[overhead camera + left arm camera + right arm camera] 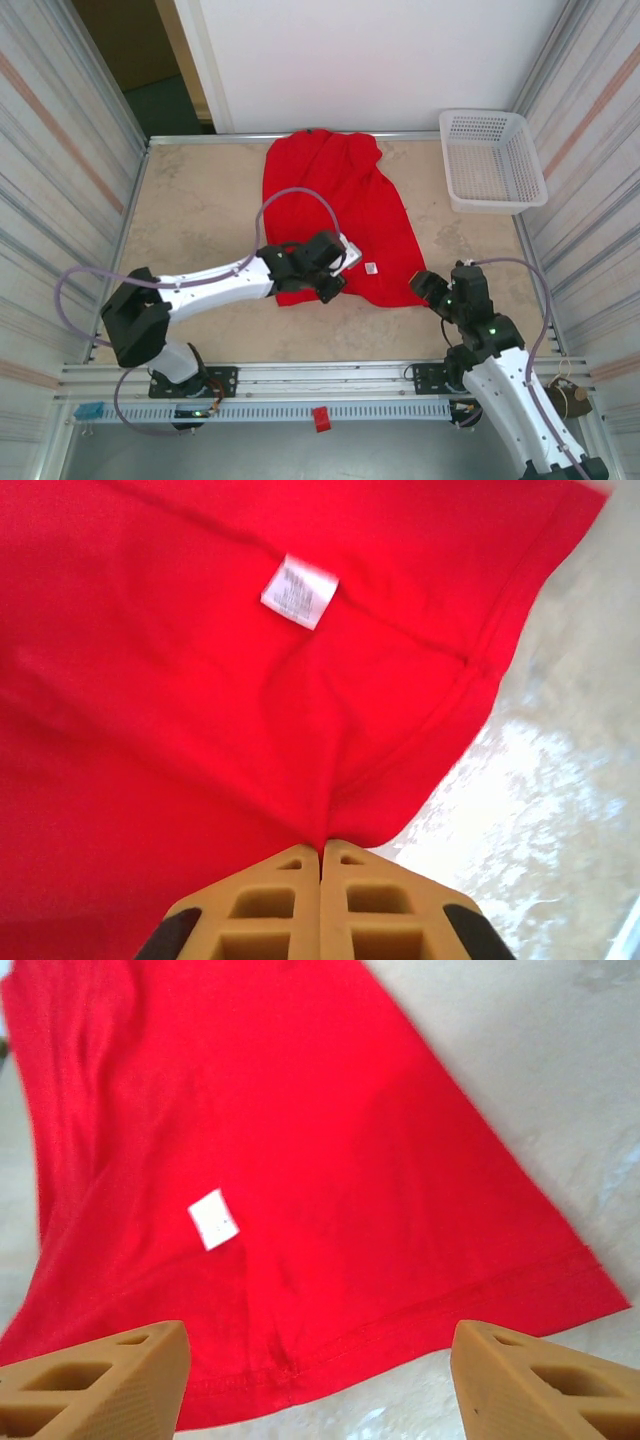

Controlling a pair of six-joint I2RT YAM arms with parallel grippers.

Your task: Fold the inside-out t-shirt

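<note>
Inside-out t-shirt (340, 200): red, lying flat on the table (200, 200). In the top view it runs from the far edge at 12 o'clock down to mid-table and widens toward the near hem. Seams show on the outside.
Label tag (371, 268): small and white, on the shirt near the bottom hem, toward 5 o'clock of the cloth. It is clearer in the left wrist view (298, 590) than in the right wrist view (213, 1219); the print cannot be read.
Left gripper (330, 282): at the near hem, about 7 o'clock of the shirt. Its tan fingers are pressed together (322, 855) with a pinch of red fabric caught between the tips. Creases run up from that pinch.
Right gripper (430, 287): at the shirt's near right corner, roughly 5 o'clock. The fingers stand wide apart (320, 1350) and hold nothing — the stitched hem lies just ahead of them, on the table.
Basket (497, 206): white plastic lattice in the far right corner at 2 o'clock, well apart from the shirt.
Table: pale and mottled — bare at 9 o'clock of the shirt.
</note>
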